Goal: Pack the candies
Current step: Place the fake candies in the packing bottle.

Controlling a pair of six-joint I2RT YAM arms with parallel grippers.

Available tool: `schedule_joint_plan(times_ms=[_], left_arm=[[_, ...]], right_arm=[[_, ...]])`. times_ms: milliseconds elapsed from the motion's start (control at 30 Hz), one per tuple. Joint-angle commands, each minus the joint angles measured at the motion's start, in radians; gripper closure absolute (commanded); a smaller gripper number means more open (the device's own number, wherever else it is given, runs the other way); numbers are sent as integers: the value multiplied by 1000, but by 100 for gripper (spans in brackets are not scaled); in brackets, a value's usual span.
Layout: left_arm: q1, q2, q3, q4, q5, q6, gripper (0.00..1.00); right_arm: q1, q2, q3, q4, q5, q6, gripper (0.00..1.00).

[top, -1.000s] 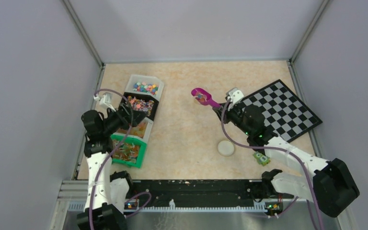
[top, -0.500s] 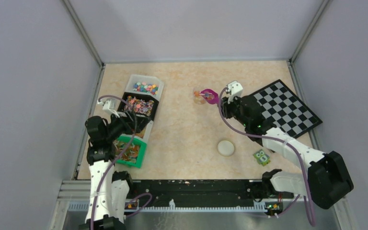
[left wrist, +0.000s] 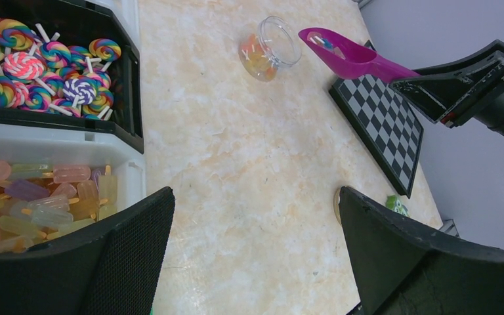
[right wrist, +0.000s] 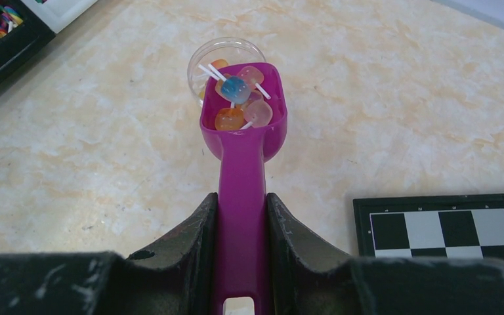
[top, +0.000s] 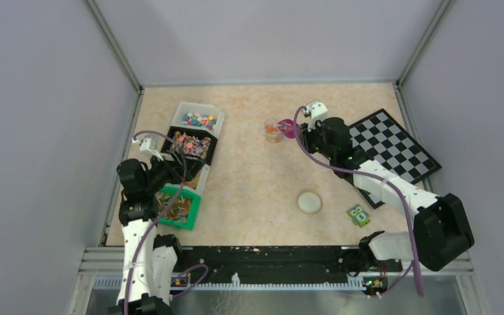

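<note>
My right gripper (right wrist: 241,203) is shut on the handle of a magenta scoop (right wrist: 243,147). The scoop's bowl holds several small candies (right wrist: 236,98) on white sticks, blue, orange and pink. Its tip sits over the mouth of a small clear jar (right wrist: 222,54) standing on the table (top: 256,177). In the left wrist view the jar (left wrist: 270,52) has a few candies (left wrist: 256,60) in it, with the scoop (left wrist: 351,58) tilted at its rim. My left gripper (left wrist: 256,216) is open and empty, hovering beside the candy bins.
Along the left stand a white bin (top: 218,113) of tiny mixed candies, a black bin (left wrist: 131,98) of swirl lollipops, a white bin (left wrist: 134,174) of ice-pop candies and a green bin (top: 193,211). A cream lid (top: 309,202), owl block (top: 358,214) and chessboard (top: 387,154) lie right.
My right arm has turned the loaded scoop, shifting its bowl a little right to the jar's rim. My left arm drew back a little, then held still, open.
</note>
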Motion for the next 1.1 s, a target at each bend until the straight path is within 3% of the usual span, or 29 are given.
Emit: schedule_joint_plan(times_ms=[0,1067], left_arm=[[-2,-20,21,8,-13,13,1],[-2,-44,36,-31,-73,29,1]], right_arm=[[-10,24,71,-7,-9,-1,100],[-10,127,258,-224,-17,10,100]])
